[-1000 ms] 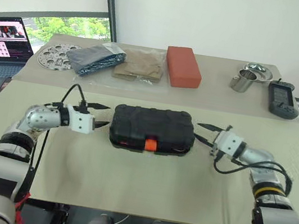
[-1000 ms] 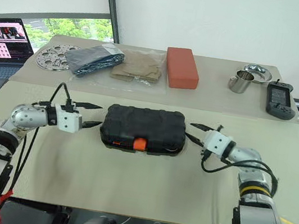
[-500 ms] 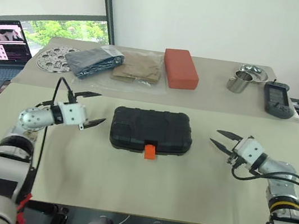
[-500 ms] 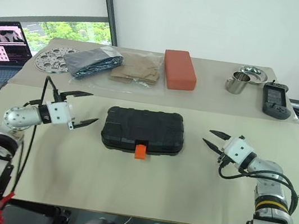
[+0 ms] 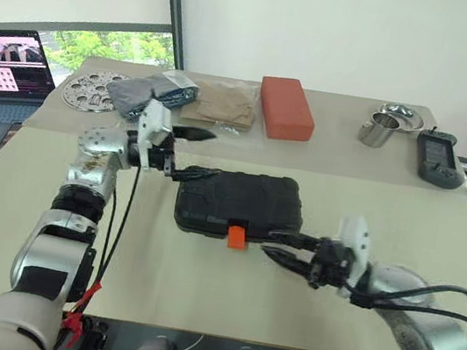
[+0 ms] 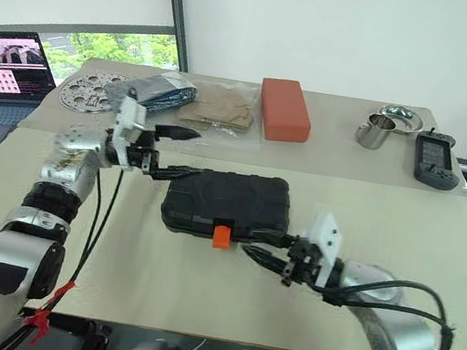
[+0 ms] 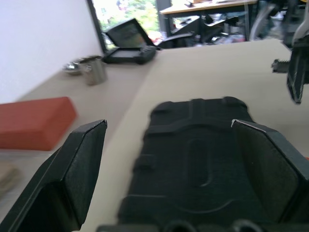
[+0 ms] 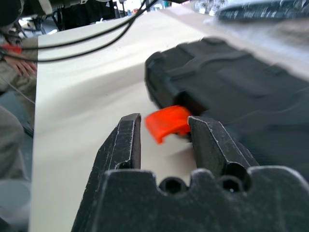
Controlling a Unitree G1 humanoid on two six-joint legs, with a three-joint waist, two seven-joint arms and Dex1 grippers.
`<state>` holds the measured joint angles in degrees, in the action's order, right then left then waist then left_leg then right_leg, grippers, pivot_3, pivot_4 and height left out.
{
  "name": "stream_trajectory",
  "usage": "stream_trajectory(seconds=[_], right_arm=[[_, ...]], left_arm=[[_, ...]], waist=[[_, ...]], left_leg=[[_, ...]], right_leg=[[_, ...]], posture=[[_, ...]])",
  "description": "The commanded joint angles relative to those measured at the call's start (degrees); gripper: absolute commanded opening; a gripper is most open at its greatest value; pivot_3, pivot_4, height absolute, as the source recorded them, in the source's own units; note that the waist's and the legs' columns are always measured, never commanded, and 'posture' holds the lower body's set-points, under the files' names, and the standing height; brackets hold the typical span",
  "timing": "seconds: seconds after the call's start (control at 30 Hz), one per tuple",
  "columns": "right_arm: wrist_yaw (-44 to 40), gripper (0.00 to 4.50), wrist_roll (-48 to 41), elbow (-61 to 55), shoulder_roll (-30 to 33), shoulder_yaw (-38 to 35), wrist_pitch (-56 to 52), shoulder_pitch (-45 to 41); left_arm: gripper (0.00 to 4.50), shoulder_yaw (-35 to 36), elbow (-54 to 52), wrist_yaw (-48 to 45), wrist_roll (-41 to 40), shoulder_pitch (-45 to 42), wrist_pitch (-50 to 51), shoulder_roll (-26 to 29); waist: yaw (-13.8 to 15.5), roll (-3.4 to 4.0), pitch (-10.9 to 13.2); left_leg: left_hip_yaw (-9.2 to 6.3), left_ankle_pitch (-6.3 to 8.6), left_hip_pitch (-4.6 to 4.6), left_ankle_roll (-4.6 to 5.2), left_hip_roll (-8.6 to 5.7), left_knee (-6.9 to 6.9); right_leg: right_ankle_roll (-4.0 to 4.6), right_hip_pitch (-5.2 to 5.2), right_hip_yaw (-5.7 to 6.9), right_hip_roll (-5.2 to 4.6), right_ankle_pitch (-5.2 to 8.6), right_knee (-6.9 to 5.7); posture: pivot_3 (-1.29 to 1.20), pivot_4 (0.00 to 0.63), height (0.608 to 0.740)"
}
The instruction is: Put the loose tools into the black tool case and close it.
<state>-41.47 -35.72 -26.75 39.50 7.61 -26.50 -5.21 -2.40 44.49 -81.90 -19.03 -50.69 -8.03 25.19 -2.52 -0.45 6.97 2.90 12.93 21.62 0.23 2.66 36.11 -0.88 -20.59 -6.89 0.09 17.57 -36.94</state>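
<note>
Right gripper [image 6: 265, 245], jaws apart, now at latch [image 6: 222, 234]; left gripper [image 6: 175, 150] wider, higher.

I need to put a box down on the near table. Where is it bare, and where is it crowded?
Bare: the near table in front of the black tool case, and the stretch to its right, below the remote. Crowded: the far table, with perforated disc, bags, red block and metal cup; both ends of the case, where the claws work.

Black case [image 5: 240, 203], orange latch [image 5: 237, 235]
</note>
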Motion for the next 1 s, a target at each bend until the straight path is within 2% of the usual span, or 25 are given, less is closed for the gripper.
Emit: stream_trajectory(seconds=[0.03,0.3,0.47,0.8,1.0], right_arm=[[5.41,1.88,0.45,-4.13,-1.89,1.56,-6.73,-0.09],[10.75,1.88,-2.6,-5.01,-5.73,-0.54,-16.76,0.3],[13.76,1.88,0.65,0.66,-6.46,-2.46,-18.78,-2.05],[17.53,1.88,11.15,15.37,-11.46,-5.09,-8.75,-11.87],[17.03,1.88,13.43,16.17,-13.73,-5.46,-7.17,-13.07]], left_arm=[[4.43,-1.6,0.14,-1.18,1.98,-1.38,0.93,-1.48],[4.43,-3.2,8.37,0.39,7.08,-3.38,-0.64,-4.0],[4.43,-1.47,12.62,1.5,7.76,-5.15,-1.36,-4.27],[4.43,-0.1,13.49,0.7,8.54,-5.63,-1.19,-3.6],[4.43,-0.26,13.25,1.4,9.31,-5.73,-0.73,-4.01]], waist=[[0.03,0.0,0.0],[0.2,-0.01,-0.02],[0.13,-0.01,-0.02],[-0.12,-0.01,-0.02],[-0.05,0.01,-0.04]], left_leg=[[-0.02,0.0,0.05,0.0,-0.01,0.0],[-0.25,-0.01,0.59,0.01,-0.05,0.01],[-0.45,-0.01,0.63,0.02,-0.11,0.03],[-0.67,-0.02,0.66,0.04,-0.06,0.04],[-0.76,-0.03,0.7,0.05,-0.05,-0.02]], right_leg=[[0.01,-0.03,-0.02,0.01,0.0,0.0],[0.2,-0.51,-0.08,0.13,-0.11,-0.02],[0.07,-0.52,-0.12,0.18,-0.04,-0.02],[0.04,-0.58,-0.23,0.45,-0.02,-0.11],[0.21,-0.6,-0.21,0.49,-0.12,-0.12]], posture=[[0.0,0.15,0.74],[0.0,0.15,0.74],[0.0,0.15,0.74],[0.0,0.15,0.74],[0.0,0.15,0.74]])
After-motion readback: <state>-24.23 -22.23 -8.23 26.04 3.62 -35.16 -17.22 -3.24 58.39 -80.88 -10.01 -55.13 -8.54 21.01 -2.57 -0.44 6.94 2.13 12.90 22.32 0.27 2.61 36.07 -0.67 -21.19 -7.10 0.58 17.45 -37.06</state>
